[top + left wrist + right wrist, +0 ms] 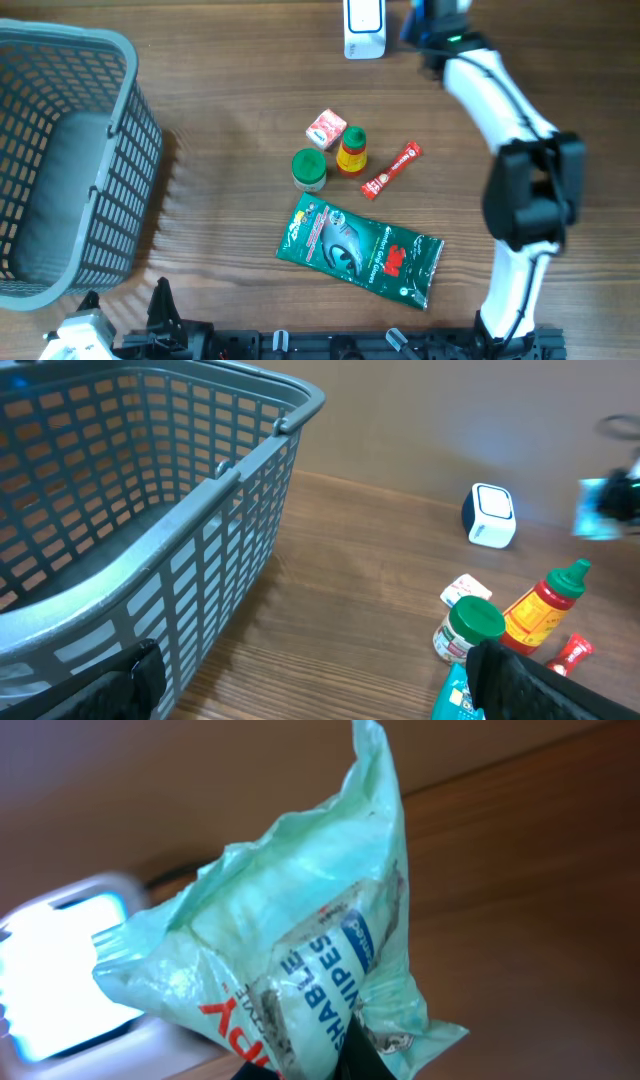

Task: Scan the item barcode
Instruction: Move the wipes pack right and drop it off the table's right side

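— What's in the basket [135,150]?
— Only its own smooth grey floor shows behind the plastic lattice walls. The goods lie on the wood-grain counter [220,100]: a glossy green pouch [360,248], a green-lidded jar [309,170], a red-and-yellow squeeze bottle [351,152], a small carton [326,129] and a slim red sachet [390,170].
— And the item for scanning?
— The wipes packet [300,940], crinkled pale green film, is pinched in the closed right hand [335,1055], held up just beside the white boxy scanner [363,28] with its glowing window.
— The left hand [315,660]?
— Fingers spread wide, near the basket's wall.
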You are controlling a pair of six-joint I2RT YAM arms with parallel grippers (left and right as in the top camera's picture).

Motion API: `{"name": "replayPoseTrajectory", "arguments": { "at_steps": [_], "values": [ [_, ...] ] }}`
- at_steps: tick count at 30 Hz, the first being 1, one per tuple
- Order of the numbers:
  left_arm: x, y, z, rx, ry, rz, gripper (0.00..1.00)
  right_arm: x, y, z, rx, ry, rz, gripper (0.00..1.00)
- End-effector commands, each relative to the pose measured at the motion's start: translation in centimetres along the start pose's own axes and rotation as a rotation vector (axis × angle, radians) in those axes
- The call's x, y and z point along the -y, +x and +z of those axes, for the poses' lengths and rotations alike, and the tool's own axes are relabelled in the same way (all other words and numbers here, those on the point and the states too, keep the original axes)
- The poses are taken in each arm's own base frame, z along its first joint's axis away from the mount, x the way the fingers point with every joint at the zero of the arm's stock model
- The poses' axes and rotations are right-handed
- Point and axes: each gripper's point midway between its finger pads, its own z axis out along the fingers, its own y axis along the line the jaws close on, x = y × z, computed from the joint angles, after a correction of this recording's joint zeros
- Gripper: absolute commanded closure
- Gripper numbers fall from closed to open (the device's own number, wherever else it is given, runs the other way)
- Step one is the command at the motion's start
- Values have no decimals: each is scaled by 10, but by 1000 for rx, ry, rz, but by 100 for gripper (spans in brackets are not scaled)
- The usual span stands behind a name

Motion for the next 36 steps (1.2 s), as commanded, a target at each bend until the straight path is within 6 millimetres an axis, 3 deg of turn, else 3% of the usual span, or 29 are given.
{"name": "replayPoseTrajectory", "arguments": {
  "at_steps": [1,2,4,5,10,14,17,20,23,24,25,28,33,36],
  "values": [
    [-3,-2,-2,11,-16,9,0,131,-67,-35,140,389,94,95],
    [-3,-2,-2,11,-16,9,0,159,-63,-32,109,445,103,95],
    [-3,-2,-2,11,-16,9,0,196,-54,-28,65,510,133,95],
    [-3,-2,-2,11,-16,9,0,226,-45,-26,41,571,179,95],
    [-3,-2,-2,11,-16,9,0,318,-9,-24,-21,756,345,95],
    [-3,-2,-2,10,-16,9,0,364,28,-28,-86,855,441,95],
    [-3,-2,-2,11,-16,9,0,390,54,-38,-119,931,557,78],
    [-3,-2,-2,11,-16,9,0,413,71,-51,-131,993,698,77],
    [-3,-2,-2,11,-16,9,0,423,82,-50,-183,960,763,78],
    [-3,-2,-2,11,-16,9,0,423,90,-51,-231,935,791,55],
    [-3,-2,-2,11,-16,9,0,420,96,-50,-266,916,805,40],
    [-3,-2,-2,11,-16,9,0,409,109,-57,-320,933,838,26],
    [-3,-2,-2,10,-16,9,0,372,118,-62,-344,966,842,0],
    [-3,-2,-2,10,-16,9,0,338,114,-61,-339,928,796,0]
  ]
}}
